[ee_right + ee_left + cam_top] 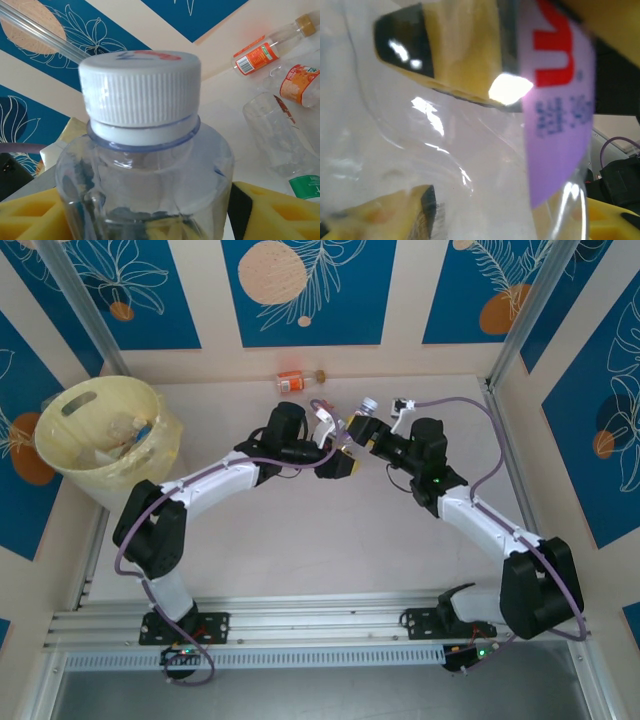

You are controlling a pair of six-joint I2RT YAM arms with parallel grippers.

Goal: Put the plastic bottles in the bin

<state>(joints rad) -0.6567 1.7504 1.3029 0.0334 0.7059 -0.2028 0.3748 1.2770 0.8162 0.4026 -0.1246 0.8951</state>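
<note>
A red U, apparently, stands on the purple label (560,125) of the clear bottle (445,165); its small blue print is illegible; an orange label (256,57) bears a barcode.

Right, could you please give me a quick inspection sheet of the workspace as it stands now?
Surface: pale table, no spills seen.
Job's things: pale-yellow bin far left, items inside; white-capped clear bottle between both grippers; orange-labelled bottle by the far wall; other bottles lying nearby.
Clutter: nothing seen.
Grippers: left gripper and right gripper flank that bottle; grip unclear.
Cables: purple cables along both arms, hanging loose.
Surroundings: blue-and-cream wall panels, aluminium rails.
</note>
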